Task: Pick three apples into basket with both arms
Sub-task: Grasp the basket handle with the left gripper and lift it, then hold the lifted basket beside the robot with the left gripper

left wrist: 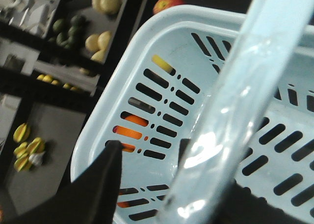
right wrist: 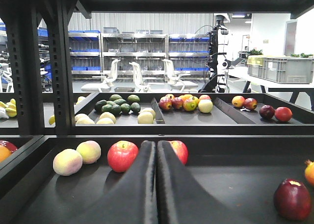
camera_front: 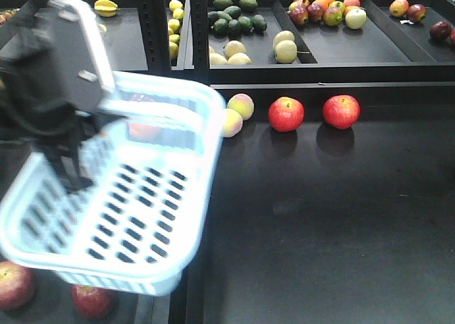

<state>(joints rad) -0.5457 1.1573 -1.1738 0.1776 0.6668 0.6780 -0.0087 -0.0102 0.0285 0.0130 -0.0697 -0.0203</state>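
— Left end effector (camera_front: 70, 169)?
— Clamped on the basket (camera_front: 106, 268) handle. The basket hangs tilted beneath it, with a maroon apple (camera_front: 92, 300) lower still.
— Right end effector (right wrist: 156, 144)?
— Pressed closed, empty. A red apple (right wrist: 122, 155) lies just left of its tip, a second red apple (right wrist: 181, 150) right behind it, and a dark apple (right wrist: 293, 199) far right.

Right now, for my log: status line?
pale blue plastic basket: raised on left arm | right gripper: shut, empty | round red apples: outside
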